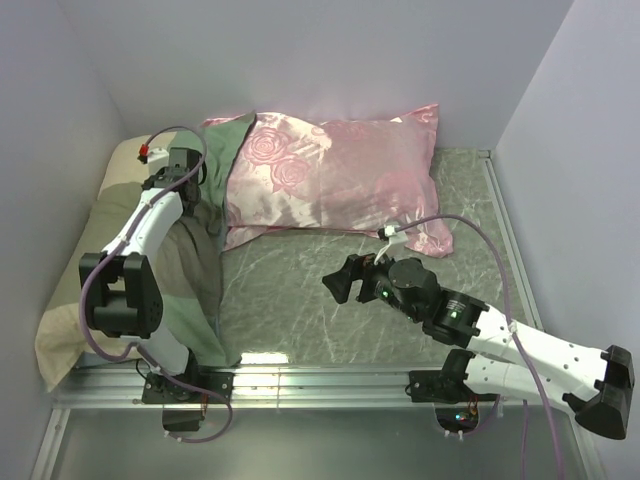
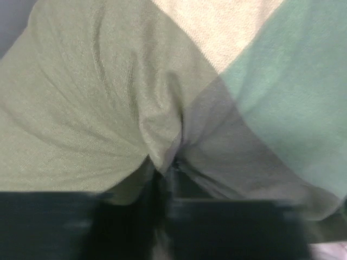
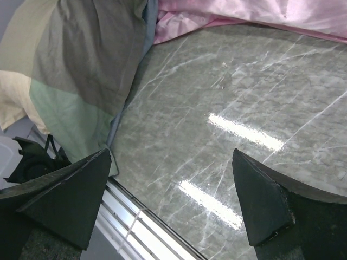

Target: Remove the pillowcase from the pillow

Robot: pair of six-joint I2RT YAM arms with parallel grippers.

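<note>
The pillowcase [image 1: 175, 255], in sage-green, beige and olive blocks, lies bunched along the left side of the table. It fills the left wrist view [image 2: 108, 97] and shows at the upper left of the right wrist view [image 3: 81, 70]. My left gripper [image 1: 197, 200] is shut on a raised fold of it [image 2: 162, 157]. The white pillow is hidden, and I cannot tell if it is inside the case. My right gripper [image 1: 336, 281] is open and empty [image 3: 171, 200], well above the bare table to the right of the pillowcase.
A shiny pink rose-patterned pillow [image 1: 335, 175] lies at the back middle and shows in the right wrist view [image 3: 249, 13]. White walls close the left, back and right. A metal rail [image 1: 320, 380] runs along the marble table's [image 1: 300, 310] near edge.
</note>
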